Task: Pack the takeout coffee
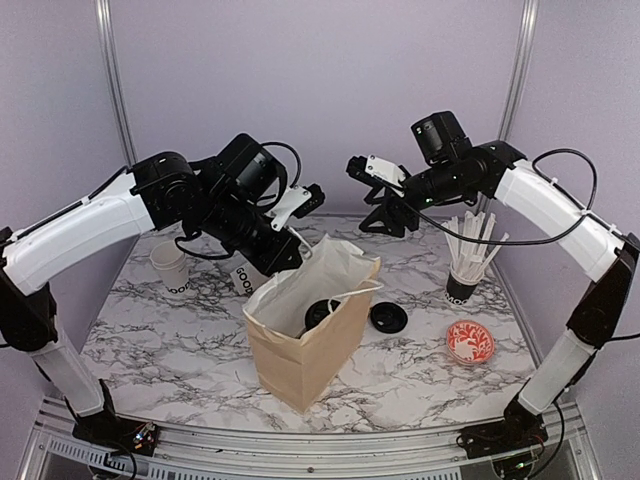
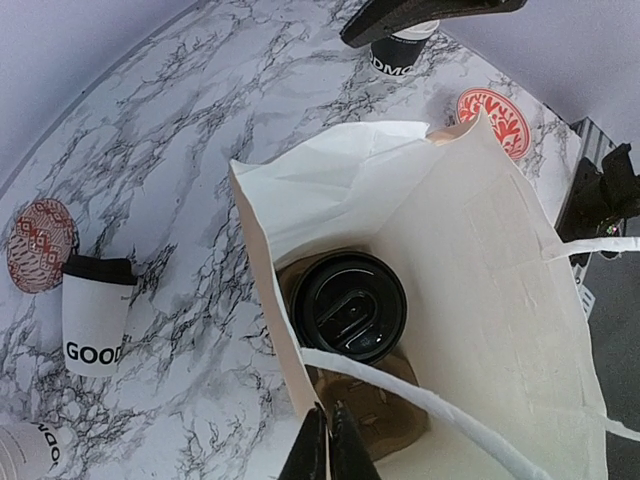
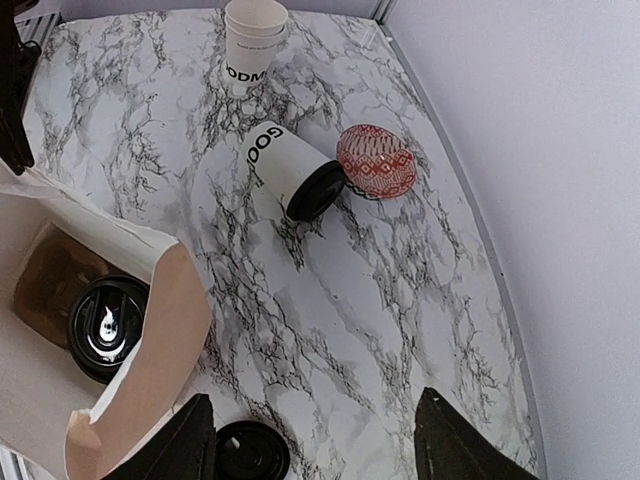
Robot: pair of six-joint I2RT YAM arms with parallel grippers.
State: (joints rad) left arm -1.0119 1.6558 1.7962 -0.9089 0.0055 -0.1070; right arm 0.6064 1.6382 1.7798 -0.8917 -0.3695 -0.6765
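Note:
A brown paper bag (image 1: 300, 350) stands open mid-table. One takeout coffee (image 2: 348, 305), a white cup with a black lid, stands inside it on the bottom. A second takeout coffee (image 2: 95, 315) lies on its side on the marble to the bag's left, next to a red-patterned bowl (image 2: 40, 243). My left gripper (image 2: 330, 450) is shut on the bag's far rim, with the white handle (image 2: 450, 410) running just past it. My right gripper (image 3: 315, 450) hangs open above the table behind the bag, holding nothing; a loose black lid (image 3: 252, 452) lies by its left finger.
A stack of lidless white cups (image 1: 170, 268) stands at the back left. A dark cup of white sticks (image 1: 465, 275) and a second red-patterned bowl (image 1: 470, 342) sit at the right. The loose lid (image 1: 388, 317) lies just right of the bag.

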